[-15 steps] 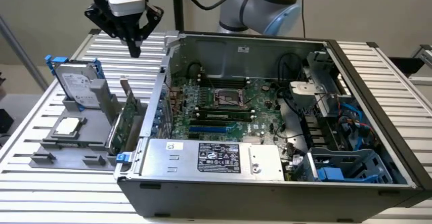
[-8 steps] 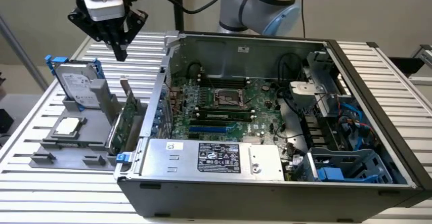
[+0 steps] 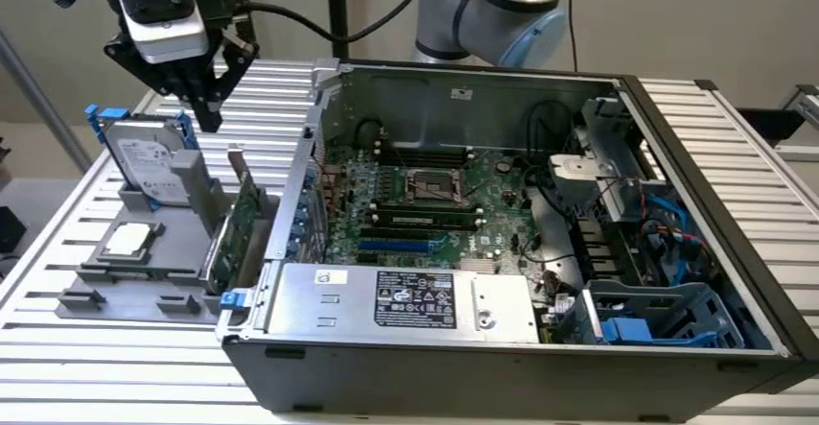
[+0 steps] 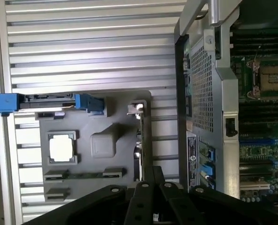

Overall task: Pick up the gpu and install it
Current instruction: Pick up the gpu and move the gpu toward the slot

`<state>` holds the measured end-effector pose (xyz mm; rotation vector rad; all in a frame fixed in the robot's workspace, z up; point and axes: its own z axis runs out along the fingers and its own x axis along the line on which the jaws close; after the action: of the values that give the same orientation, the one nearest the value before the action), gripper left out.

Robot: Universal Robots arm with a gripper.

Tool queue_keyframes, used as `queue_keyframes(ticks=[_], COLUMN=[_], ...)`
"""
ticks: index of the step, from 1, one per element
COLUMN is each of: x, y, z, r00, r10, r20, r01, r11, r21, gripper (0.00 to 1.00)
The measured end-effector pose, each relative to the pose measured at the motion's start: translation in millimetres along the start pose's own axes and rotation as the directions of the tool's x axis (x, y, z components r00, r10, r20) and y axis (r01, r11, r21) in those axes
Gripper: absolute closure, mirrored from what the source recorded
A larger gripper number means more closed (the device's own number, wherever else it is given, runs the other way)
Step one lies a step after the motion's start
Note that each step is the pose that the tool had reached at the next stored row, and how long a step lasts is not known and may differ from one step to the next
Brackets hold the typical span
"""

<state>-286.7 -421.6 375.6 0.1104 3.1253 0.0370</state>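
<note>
Your pincer [image 3: 205, 114] hangs closed and empty above the gpu [image 3: 228, 245], which stands on edge in the grey holder [image 3: 128, 295] on the desk [image 3: 52, 334], just beside the computer case [image 3: 512, 372]. If it comes down closed, it could jab the card's top edge or clip the nearby hard drive [image 3: 145, 161].

Hand [image 3: 205, 108] up hi, tips tog.

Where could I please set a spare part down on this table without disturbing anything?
The bare slats between the grey holder and the table's near edge are free, as is the strip to the exterior view's right of the case. It is crowded between holder and case, where the gpu stands below the gripper.
</note>
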Motion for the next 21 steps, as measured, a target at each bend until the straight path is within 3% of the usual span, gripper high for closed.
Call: queue_keyframes(ticks=[6,21], x=[8.1,8.1], y=[-14.2,-14.5], z=[6.3,6.3], r00=[1.0,1.0], r10=[0.0,0.0], r20=[-0.0026,-0.0028], r01=[0.0,0.0], r11=[1.0,1.0], r21=[0.0,0.0001], gripper=[1.0,1.0])
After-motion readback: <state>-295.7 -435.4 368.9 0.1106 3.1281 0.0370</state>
